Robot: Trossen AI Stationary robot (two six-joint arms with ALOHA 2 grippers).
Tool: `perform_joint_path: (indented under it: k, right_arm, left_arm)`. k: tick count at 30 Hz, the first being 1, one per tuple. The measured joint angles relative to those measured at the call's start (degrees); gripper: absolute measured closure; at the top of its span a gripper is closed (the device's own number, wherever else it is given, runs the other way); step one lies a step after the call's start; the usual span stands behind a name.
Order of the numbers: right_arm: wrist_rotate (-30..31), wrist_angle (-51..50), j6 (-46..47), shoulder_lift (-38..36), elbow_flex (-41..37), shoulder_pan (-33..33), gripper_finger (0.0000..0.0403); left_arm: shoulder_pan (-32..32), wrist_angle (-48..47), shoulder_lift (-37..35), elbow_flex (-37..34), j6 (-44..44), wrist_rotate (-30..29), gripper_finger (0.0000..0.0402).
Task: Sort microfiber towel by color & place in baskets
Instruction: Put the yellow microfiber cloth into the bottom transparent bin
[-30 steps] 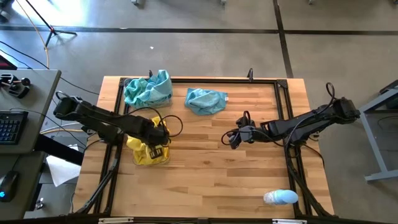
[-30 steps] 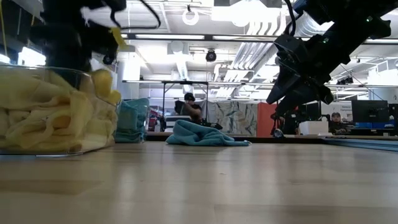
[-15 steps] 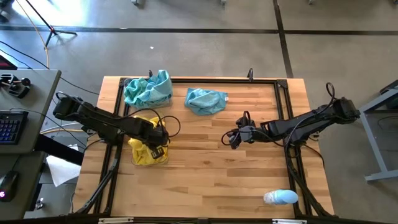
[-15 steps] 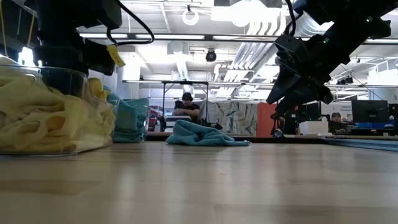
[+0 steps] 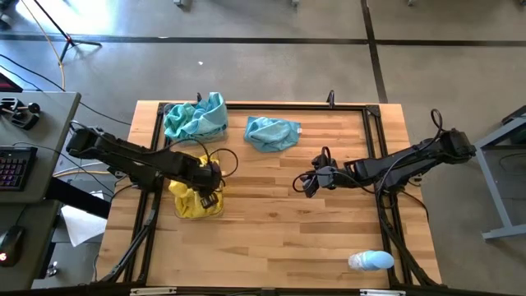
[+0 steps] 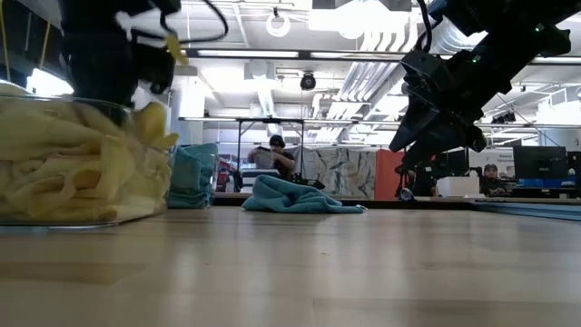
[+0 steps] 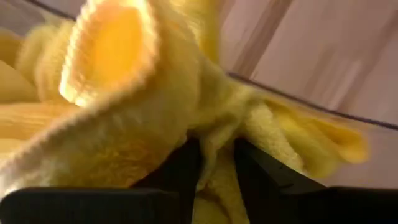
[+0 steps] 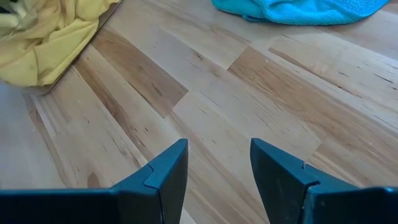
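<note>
Centrally, a wooden bench (image 5: 271, 214) is carrying two clear baskets along the left arm's side. The nearer basket (image 5: 197, 204) is holding bright yellow towels (image 6: 73, 173), which are piling up to its rim in the low view; the farther basket (image 5: 194, 120) is holding teal towels (image 5: 197, 115). One loose teal towel (image 5: 273, 132) is lying crumpled on the bare wood, just beside the teal basket and well apart from the yellow one.

The left claw (image 5: 210, 185) is hanging over the yellow basket, pointing down into the pile. From its wrist view, its two dark fingers (image 7: 180, 171) are standing narrowly apart, with a fold of yellow towel (image 7: 214, 146) lying between them; whether they are pinching that fold cannot be told.

The right claw (image 5: 306, 184) is hovering above bare wood near the middle of the bench, holding nothing. Its fingers (image 8: 165, 171) are standing apart, with only wood grain showing between them, and the loose teal towel is lying beyond them.

A small pale-blue-and-white rounded object (image 5: 371, 261) is resting near the bench's front edge on the right arm's side, well apart from both baskets. Beyond the bench, in the low view, a person (image 6: 272, 156) is sitting in the room behind.
</note>
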Motion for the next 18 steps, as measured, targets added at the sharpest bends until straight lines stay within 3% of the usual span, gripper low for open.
perform_joint_path:
  k: [9,18]
  right_arm:
    - [0.01,-0.01,-0.75,0.00,0.00,0.01,0.0234]
    - [0.00,0.07,-3.12,0.00,0.00,0.00,0.0234]
  left_arm:
    - [0.00,-7.09,-7.19,5.83,-2.96,-0.08,0.0305]
    - [0.00,-7.50,-14.95,7.68,-7.30,-0.11,0.0305]
